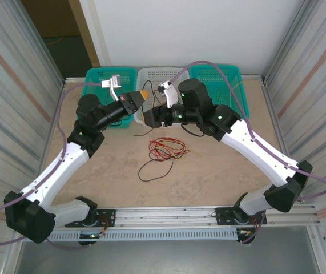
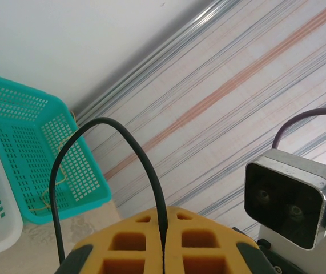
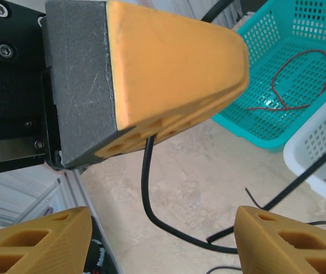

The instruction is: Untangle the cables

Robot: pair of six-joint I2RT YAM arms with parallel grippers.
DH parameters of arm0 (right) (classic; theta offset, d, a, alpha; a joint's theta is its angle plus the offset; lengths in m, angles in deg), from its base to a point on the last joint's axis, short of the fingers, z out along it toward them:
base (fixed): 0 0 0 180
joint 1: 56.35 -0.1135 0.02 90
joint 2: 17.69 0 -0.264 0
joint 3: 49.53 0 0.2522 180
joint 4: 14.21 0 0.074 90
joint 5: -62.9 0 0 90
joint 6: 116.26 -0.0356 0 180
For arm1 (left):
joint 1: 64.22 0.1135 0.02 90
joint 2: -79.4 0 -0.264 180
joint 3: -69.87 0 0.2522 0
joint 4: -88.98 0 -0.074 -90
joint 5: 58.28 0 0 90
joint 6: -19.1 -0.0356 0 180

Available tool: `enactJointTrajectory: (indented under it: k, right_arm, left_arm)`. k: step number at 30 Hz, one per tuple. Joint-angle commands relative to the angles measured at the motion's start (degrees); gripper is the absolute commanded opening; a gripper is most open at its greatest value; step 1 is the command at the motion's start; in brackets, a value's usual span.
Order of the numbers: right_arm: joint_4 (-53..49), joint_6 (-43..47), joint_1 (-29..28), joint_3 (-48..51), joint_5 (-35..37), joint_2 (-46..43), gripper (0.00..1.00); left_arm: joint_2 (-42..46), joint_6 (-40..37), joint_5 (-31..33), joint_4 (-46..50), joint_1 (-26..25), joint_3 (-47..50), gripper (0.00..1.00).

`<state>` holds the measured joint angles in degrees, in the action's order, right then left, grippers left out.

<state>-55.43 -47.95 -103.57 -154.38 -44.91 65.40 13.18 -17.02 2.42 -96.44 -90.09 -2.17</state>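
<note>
near edge: recorded a mounting rail (image 1: 168, 214) with both arm bases bolted to it, at the front of a beige table (image 1: 225, 171).

mid-table: found red cables (image 1: 165, 148) heaped in a loose tangle, flat on the surface. just nearer, found a loose black cable (image 1: 151, 169) lying in an open loop beside the tangle; could not tell whether touching it.

over the far half of the table: found the two grippers tip to tip, off the surface, just in front of the baskets.

left gripper (image 2: 163, 228): logged with orange fingers pressed together, clamped on a held black cable (image 2: 101, 120). saw that cable arching up out of the seam on one side and hanging below the fingers toward the table on the other.

right gripper (image 3: 163, 228): logged with fingers (image 3: 288, 242) standing apart, gripping nothing, facing the left gripper's tip. saw the hanging run of the held black cable passing low between them.

far edge: counted three baskets in a row, side by side: left teal basket (image 1: 97, 77), white basket (image 1: 151, 73), right teal basket (image 1: 231, 74).

in the left teal basket: found a single red cable (image 3: 275, 83) curled on the floor.

in the right teal basket: found a pale yellow cable (image 2: 48, 197) lying against the mesh.
</note>
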Motion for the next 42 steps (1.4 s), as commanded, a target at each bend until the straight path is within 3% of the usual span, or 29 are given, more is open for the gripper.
enactJointTrajectory:
  k: [1, 9, 18, 20, 23, 26, 31, 36, 42]
  right_arm:
    - [-0.17, 2.7, -0.85, -3.11, -0.12, 1.67, 0.63]
    - [-1.48, 2.62, -1.38, -4.1, -0.11, 4.4, 0.42]
    - [-2.47, 2.14, -1.4, -2.49, 2.5, 2.83, 0.0]
    - [-2.59, 2.09, -1.17, -2.43, 3.36, 2.54, 0.0]
    - [-2.43, 1.87, -0.24, -2.49, 4.65, 2.27, 0.0]
    - [-2.42, 1.54, 2.15, -4.0, 4.73, 2.67, 0.0]
    - [-0.63, 1.37, 8.13, -8.45, 4.04, 5.09, 0.0]
    - [-0.14, 0.86, 15.11, -16.77, 4.24, 12.08, 0.0]
    - [-5.1, -0.4, 21.29, -33.73, 0.75, 27.13, 0.0]
  left_arm:
    - [0.03, 1.04, -1.94, -2.18, 0.29, -1.66, 0.0]
    - [0.38, 0.63, -1.38, -2.13, 0.29, -1.57, 0.0]
    - [0.51, -0.92, 0.03, -1.88, 0.29, -1.13, 0.0]
    - [1.1, -2.05, 1.7, 0.05, 0.29, -1.28, 0.02]
    - [2.96, -6.56, 6.58, 7.02, 0.29, -2.36, 0.53]
    - [6.02, -12.37, 13.67, 13.91, 0.29, -2.22, 0.73]
    - [10.58, -16.81, 22.79, 22.55, 0.29, 0.06, 0.81]
    - [15.15, -15.41, 24.84, 23.33, 0.29, 6.12, 0.81]
    - [17.15, -15.27, 25.19, 26.08, 0.29, 8.88, 0.8]
